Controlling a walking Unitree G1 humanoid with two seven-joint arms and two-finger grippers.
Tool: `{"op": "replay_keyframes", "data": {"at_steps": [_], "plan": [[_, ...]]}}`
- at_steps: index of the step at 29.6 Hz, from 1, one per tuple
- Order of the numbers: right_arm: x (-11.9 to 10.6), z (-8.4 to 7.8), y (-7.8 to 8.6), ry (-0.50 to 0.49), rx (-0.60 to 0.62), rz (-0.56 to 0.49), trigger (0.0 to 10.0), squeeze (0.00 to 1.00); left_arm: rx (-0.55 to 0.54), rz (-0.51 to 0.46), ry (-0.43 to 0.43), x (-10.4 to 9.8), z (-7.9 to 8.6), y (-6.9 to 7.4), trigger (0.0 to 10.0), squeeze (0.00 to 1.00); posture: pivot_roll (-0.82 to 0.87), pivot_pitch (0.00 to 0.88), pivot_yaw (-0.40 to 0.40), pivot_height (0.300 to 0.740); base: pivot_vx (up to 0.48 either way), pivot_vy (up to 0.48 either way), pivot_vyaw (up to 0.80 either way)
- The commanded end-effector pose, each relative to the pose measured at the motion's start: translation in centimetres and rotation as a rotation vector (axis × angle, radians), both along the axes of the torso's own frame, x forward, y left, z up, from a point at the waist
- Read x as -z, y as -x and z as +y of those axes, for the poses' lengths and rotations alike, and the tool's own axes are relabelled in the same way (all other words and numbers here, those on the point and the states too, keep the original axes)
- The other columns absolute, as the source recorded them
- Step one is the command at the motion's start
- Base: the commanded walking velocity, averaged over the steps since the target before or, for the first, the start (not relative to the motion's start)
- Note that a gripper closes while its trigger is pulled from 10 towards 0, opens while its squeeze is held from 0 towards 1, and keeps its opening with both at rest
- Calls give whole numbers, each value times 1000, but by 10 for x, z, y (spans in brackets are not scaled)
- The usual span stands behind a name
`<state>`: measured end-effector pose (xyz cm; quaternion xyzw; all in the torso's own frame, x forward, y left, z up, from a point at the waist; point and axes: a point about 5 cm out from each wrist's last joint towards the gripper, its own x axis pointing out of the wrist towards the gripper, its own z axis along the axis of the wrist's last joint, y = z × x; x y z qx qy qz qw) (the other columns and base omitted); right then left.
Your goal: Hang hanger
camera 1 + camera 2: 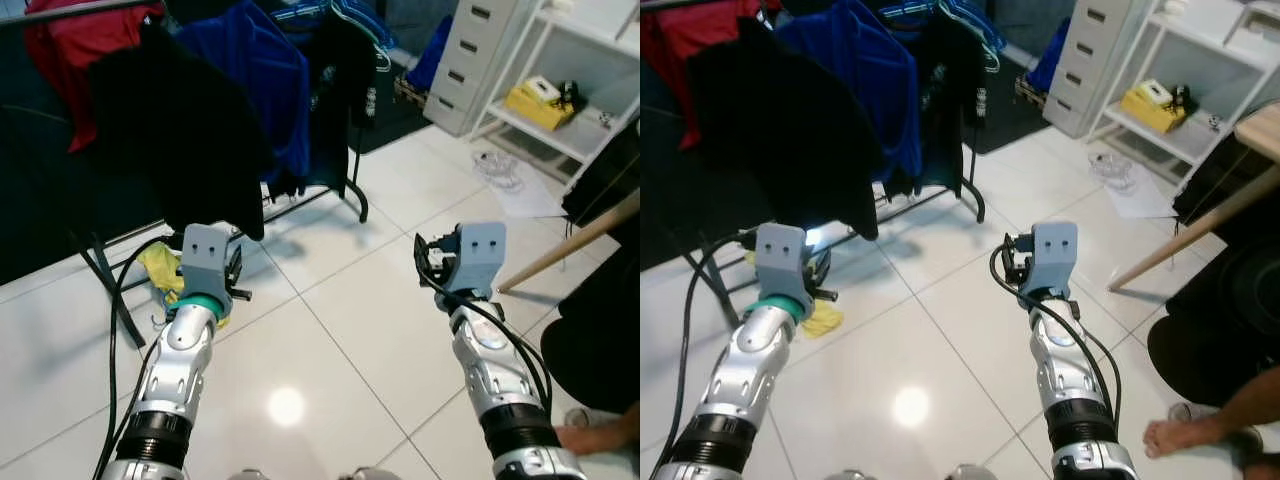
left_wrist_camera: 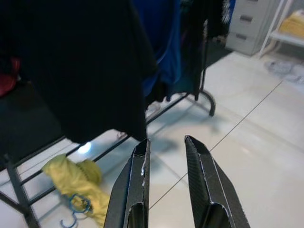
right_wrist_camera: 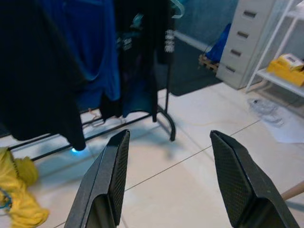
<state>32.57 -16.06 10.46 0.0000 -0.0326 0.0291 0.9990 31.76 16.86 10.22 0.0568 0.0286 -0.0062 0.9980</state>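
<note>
Approach step. Left gripper (image 2: 164,183) and right gripper (image 3: 168,183), jaws released, empty. Blue plastic hanger (image 2: 76,209) on yellow cloth (image 2: 78,183), floor near-left under black clothes rack (image 1: 355,190). Next: lower left gripper onto hanger.

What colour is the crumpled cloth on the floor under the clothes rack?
Yellow. The crumpled cloth shows best in the left wrist view, lying with a blue hanger by the clothes rack.

I hold both silver arms forward, side by side and well apart. My left gripper (image 2: 165,183) has its black fingers parted narrowly, gripping nothing. My right gripper (image 3: 173,183) is spread wide, also holding nothing.
</note>
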Motion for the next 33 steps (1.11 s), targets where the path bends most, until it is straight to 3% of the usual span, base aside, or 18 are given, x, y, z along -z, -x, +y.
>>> {"op": "replay_keyframes", "data": {"at_steps": [1, 20, 33], "plan": [[3, -5, 2, 0, 10, 7, 10000, 0, 9, 6, 5, 2, -3, 0, 10000, 0, -64, 3, 24, 740, 480, 0, 0], [2, -7, 3, 7, 26, -4, 10000, 0, 27, 0, 4, 1, -7, -3, 10000, 0, -66, 16, 36, 740, 480, 0, 0], [-4, -3, 3, 21, -6, -29, 10000, 0, 33, -1, 2, 1, -8, -4, 10000, 0, -72, 19, 37, 740, 480, 0, 783]]}}
